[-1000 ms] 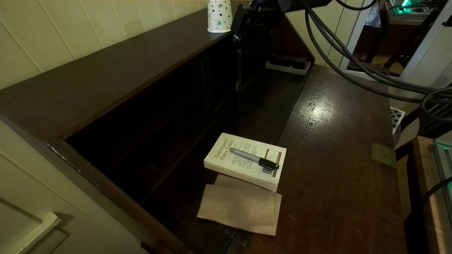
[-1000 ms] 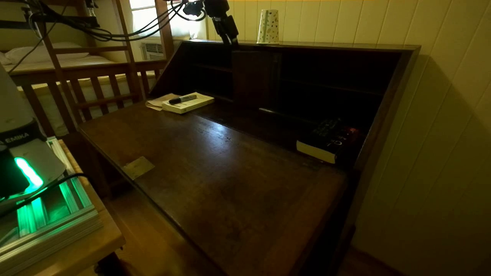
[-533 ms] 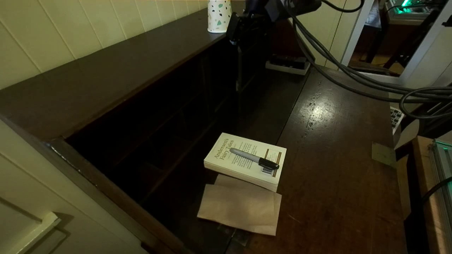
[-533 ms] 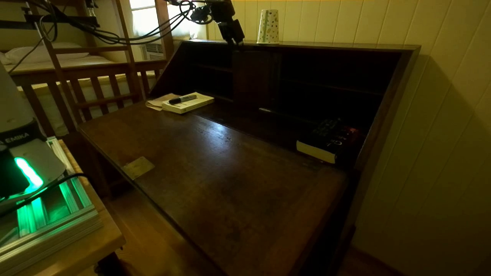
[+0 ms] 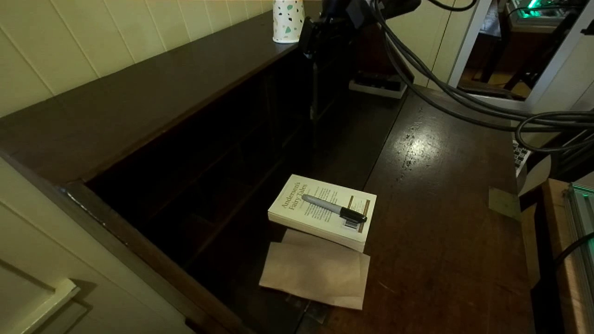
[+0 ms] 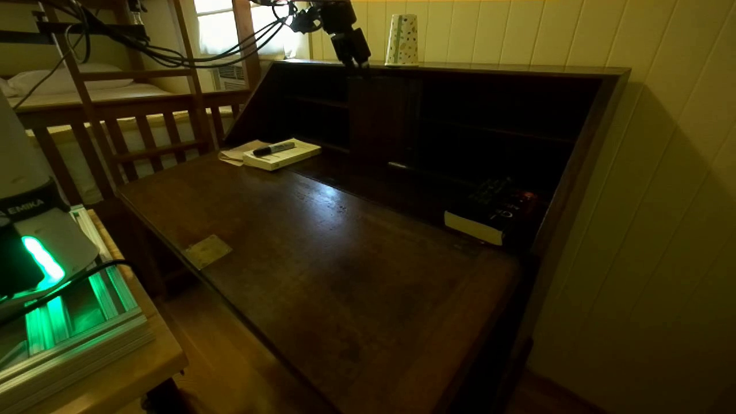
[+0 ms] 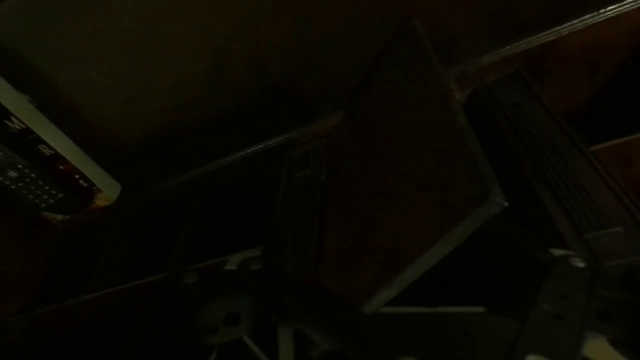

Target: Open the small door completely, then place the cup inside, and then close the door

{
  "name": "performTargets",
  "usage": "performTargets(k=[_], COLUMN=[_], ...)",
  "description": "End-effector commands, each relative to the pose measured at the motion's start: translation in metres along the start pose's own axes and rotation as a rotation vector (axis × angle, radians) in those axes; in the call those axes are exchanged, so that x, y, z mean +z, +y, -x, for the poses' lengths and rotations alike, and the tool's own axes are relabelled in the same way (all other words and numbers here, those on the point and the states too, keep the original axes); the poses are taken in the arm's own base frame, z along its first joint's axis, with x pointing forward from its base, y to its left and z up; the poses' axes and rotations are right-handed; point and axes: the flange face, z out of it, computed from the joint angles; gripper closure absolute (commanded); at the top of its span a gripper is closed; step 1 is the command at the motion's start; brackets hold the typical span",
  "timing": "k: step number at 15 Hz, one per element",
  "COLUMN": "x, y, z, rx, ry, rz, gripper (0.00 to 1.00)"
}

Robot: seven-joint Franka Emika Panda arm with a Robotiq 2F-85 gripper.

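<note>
While looking over the bench (image 6: 322, 276), noted a white book (image 5: 320, 218) bearing a marker (image 5: 334, 208), brown papers (image 5: 315, 273) just beside, a dark book (image 6: 494, 201) toward the opposite end, cables (image 5: 557, 123) slung in front. Against a second earlier, found the tool (image 6: 357, 64) nearer the cup (image 6: 402, 40) in an exterior view, jaws spread wide. Saw cup, white, speckled, set wide end down on the bench's top. Below, saw the small door (image 7: 405, 165), dark brown, pale-edged, ajar; could not judge tool contact.
</note>
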Motion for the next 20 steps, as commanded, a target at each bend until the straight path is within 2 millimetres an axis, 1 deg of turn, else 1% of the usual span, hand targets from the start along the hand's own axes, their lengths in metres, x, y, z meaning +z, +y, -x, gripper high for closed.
performTargets(k=[1, 5, 8, 14, 17, 20], x=[0.001, 0.004, 0.001, -0.009, -0.014, -0.019], y=[0.008, 0.025, 0.041, 0.08, 0.09, 0.094], z=[-0.004, -0.001, 0.0, -0.004, -0.006, -0.006], rx=[0.009, 0.016, 0.012, -0.018, -0.03, -0.034], ry=[-0.021, -0.054, -0.067, -0.055, -0.05, -0.049], rz=[0.06, 0.103, 0.152, 0.258, 0.294, 0.312], gripper=[0.0, 0.0, 0.0, 0.0, 0.0, 0.0])
